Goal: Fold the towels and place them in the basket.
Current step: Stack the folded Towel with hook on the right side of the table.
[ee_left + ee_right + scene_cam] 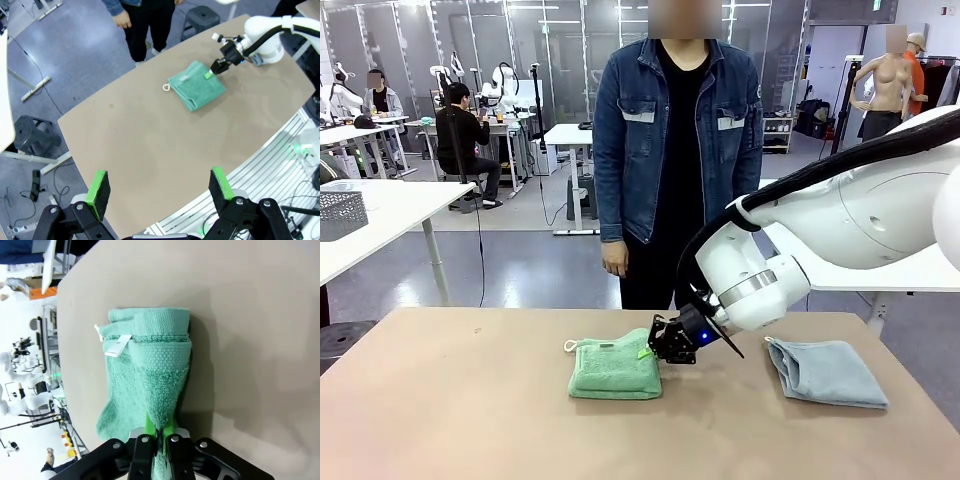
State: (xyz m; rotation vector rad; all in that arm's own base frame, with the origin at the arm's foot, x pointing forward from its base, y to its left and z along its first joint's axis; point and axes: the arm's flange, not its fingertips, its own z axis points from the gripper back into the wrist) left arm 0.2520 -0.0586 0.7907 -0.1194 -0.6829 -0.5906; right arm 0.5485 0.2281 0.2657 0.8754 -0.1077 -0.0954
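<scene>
Right gripper (658, 347): I see my right arm reaching in from the right, fingers pinched tight on the right edge of the green towel (616, 370); in the right wrist view the green pads (150, 425) squeeze a lifted fold of terry between them.
Green towel: folded, lying mid-table, white loop and label at its left end; the gripped corner is raised a little off the pile.
Left gripper (159, 187): mine hangs high above the near part of the table (150, 145), jaws spread wide, nothing between the pads.
Blue-grey towel (827, 371): folded, flat on the table's right side, well apart from the green one.
Person (678, 140): standing at the far edge in a denim jacket, hands down, touching nothing.
</scene>
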